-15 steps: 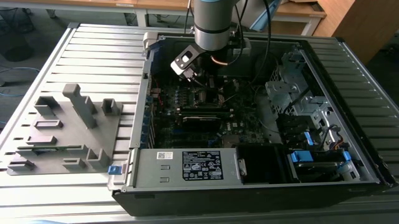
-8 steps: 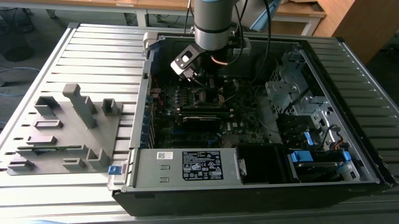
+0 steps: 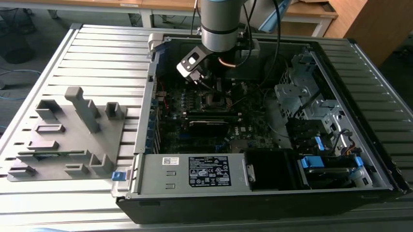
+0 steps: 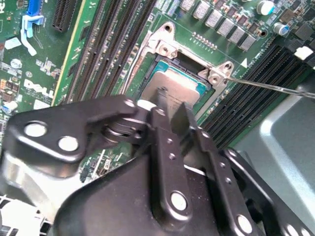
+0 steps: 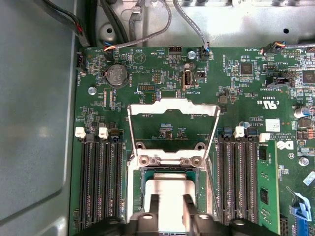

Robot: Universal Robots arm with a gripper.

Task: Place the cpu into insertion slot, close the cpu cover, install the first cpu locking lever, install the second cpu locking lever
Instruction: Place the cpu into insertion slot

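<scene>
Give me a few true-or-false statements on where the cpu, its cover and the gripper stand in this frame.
1. The gripper is above the insertion slot. True.
2. Long black memory slots run on both sides of the insertion slot. True.
3. The cpu cover lies shut flat over the insertion slot. False: it is swung open, leaving the slot uncovered.
4. The cpu lies across the memory slots. False: it is at the insertion slot, under the gripper.
</scene>
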